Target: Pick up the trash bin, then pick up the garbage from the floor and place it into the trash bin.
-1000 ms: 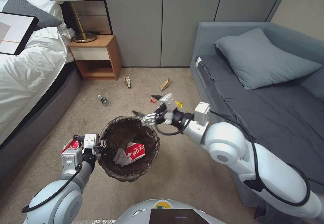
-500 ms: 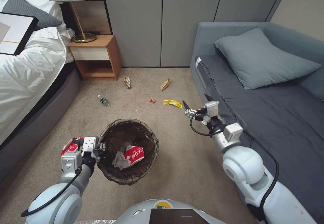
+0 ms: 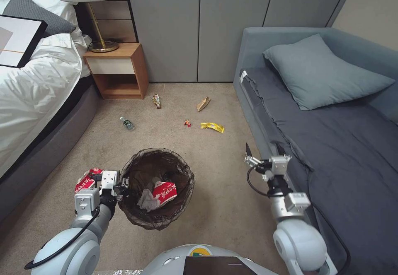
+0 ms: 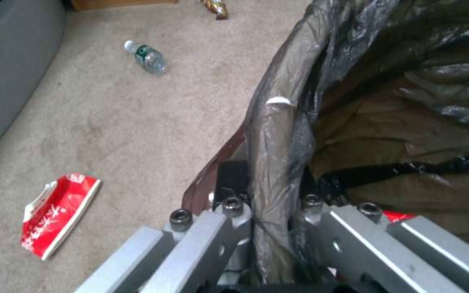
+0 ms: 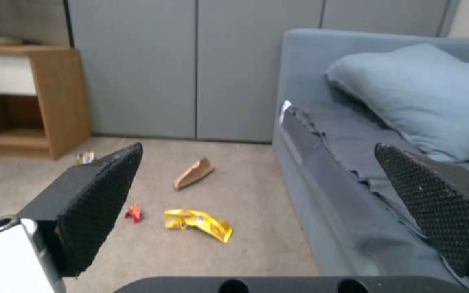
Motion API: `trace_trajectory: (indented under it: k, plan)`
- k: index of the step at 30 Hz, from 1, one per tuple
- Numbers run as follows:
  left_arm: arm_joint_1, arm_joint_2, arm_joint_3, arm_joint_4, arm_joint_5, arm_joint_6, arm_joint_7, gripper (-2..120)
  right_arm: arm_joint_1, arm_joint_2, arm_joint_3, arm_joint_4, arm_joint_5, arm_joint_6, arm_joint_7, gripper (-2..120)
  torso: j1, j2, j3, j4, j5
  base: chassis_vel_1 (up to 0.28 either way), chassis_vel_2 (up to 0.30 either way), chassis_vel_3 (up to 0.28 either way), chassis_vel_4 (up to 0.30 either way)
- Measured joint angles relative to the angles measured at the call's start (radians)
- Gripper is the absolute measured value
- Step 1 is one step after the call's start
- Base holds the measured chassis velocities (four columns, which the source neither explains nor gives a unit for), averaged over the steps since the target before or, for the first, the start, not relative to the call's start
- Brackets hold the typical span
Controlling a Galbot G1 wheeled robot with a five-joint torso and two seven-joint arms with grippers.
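Head view shows my left gripper (image 3: 122, 182) clamped on the left rim of the trash bin (image 3: 156, 188), one of my fingers (image 4: 213, 240) outside the wall and the other inside against the dark liner. I hold it by the rim so its mouth faces up and stays open; a red-and-white packet (image 3: 165, 191) and a white tissue (image 3: 147, 198) already lie inside. My right gripper (image 3: 260, 153) hangs empty beside the sofa (image 3: 331, 142), fingers spread wide, pointed out toward the floor (image 3: 215, 208). From there it looks on what is left: the yellow wrapper (image 5: 198, 222), a small red scrap (image 5: 133, 213) just beside it, a brown paper piece (image 5: 193, 173) nearer the wall, another wrapper (image 3: 156, 100) by the nightstand (image 3: 118, 70), and the bottle (image 4: 147, 57) towards the bed (image 3: 29, 88). A second red-and-white packet (image 4: 55, 219) lies on the carpet below my left wrist. I judge the task well short of half done.
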Motion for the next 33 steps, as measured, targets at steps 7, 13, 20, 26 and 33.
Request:
trace_trajectory:
  k: [7,13,20,26,33]
  plan:
    - [-0.013,-0.021,0.004,0.0,-0.003,0.0,0.0,2,-0.023,-0.013,-0.016,-0.007,-0.011,0.078,0.076,100,0.0,0.0,0.0,0.0002,0.0,0.0,0.0,0.0,0.0]
    - [-0.037,-0.047,-0.001,0.0,0.006,0.001,0.0,2,-0.013,-0.016,-0.004,0.001,-0.007,0.064,0.093,100,0.0,0.0,0.0,0.0002,0.0002,0.0,0.0,0.0,0.0]
    - [-0.071,-0.057,0.011,0.0,0.005,0.011,-0.001,2,-0.02,-0.016,0.037,0.028,0.004,0.034,0.091,100,0.0,0.0,0.0,0.0,0.0002,0.0,0.0,0.0,0.0]
    - [-0.095,-0.07,0.013,0.0,0.004,0.016,-0.001,2,-0.033,-0.015,0.061,0.048,0.007,0.017,0.085,100,0.0,0.0,0.0,0.0001,0.0002,0.0,0.0,0.0,0.0]
    - [-0.102,-0.071,0.013,0.0,0.004,0.017,-0.001,2,-0.036,-0.012,0.06,0.052,-0.009,0.0,0.085,100,0.0,0.0,0.0,0.0002,0.0002,0.0,0.0,0.0,0.0]
